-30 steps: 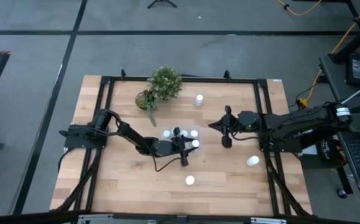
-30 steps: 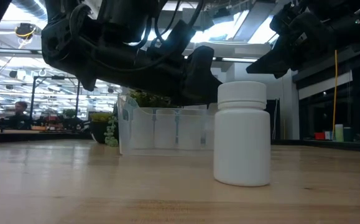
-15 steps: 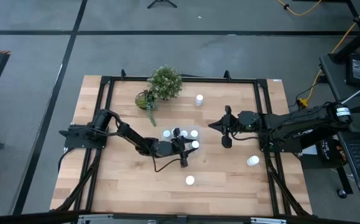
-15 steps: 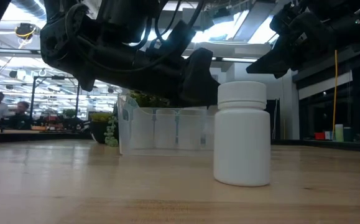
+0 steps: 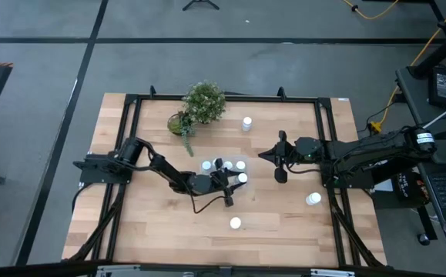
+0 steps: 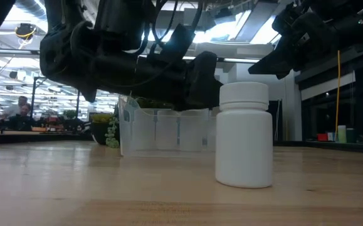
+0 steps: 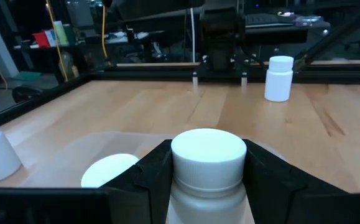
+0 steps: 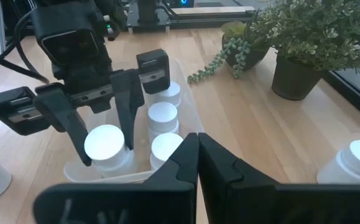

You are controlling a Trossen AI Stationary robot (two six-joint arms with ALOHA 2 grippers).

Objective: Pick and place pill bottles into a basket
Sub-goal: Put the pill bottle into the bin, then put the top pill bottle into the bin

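Note:
The clear basket [image 5: 224,171] stands mid-table and holds several white pill bottles [image 8: 163,116]. My left gripper [image 5: 240,179] hangs over the basket's right end, shut on one more white bottle [image 7: 207,152], which also shows in the right wrist view [image 8: 105,144]. My right gripper [image 5: 278,158] is shut and empty, hovering to the right of the basket. Loose bottles stand on the table at the far side [image 5: 246,123], the right [image 5: 313,199] and the near side [image 5: 236,223]; the near one fills the low view [image 6: 244,135]. My left gripper pinches the bottle between its two fingers [image 8: 127,118], on opposite sides of the body just under the cap [image 7: 178,190]. The fingers come from the table's left, nearly level. The bottle stands upright inside the basket's walls; whether it rests on the floor, I cannot tell.
A potted green plant [image 5: 199,106] stands at the far side behind the basket. A black frame [image 5: 223,98] runs around the table's edges. Bare wood lies to the near left of the basket.
My left arm has stayed still over the basket; its gripper stays shut on the bottle.

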